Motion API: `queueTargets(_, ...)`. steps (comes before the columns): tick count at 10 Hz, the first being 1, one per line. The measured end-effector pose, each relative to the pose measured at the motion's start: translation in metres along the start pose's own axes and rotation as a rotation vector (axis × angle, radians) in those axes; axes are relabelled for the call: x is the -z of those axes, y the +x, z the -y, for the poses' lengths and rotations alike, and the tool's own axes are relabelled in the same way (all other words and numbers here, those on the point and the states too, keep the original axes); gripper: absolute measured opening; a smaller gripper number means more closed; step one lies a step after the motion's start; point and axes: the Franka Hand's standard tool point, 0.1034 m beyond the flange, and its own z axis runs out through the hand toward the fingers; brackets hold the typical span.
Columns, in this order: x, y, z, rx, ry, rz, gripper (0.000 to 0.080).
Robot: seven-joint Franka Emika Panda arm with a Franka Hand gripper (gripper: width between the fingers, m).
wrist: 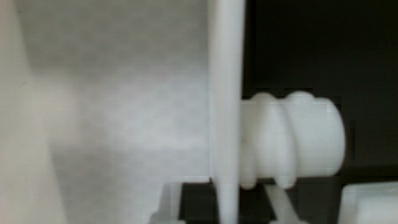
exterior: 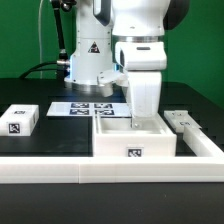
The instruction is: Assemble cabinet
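Exterior view front-on to arm [exterior: 140, 40], wrist view close-up (sharing cabinet [exterior: 135, 141] [wrist: 224, 80] wall)

A plain green wall [exterior: 25, 30] is seen at 12 o'clock, behind a black counter [exterior: 35, 92] that is evenly lit.

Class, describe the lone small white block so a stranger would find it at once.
Start at the large white cabinet in the middle of the black table. Look toward the exterior view's left: the small block lies alone there. Unlike the thin marker board, it is thick and shows two tags.
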Motion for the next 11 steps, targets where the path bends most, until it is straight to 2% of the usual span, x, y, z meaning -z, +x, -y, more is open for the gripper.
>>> queueTargets(2, -0.001, 0.015, -0.004, -0.004, 0.013, -0.003, 0.0038)
queueTargets(4, -0.001, 0.031, -0.003, -0.014, 0.010, -0.008, 0.0038)
queueTargets(7, -0.001, 0.053, -0.004, -0.013, 0.022, -0.010, 0.0038)
queueTargets(10, -0.002, 0.052, -0.004, -0.014, 0.026, -0.009, 0.0038)
queueTargets(11, -0.002, 0.051, -0.004, -0.014, 0.026, -0.009, 0.0092)
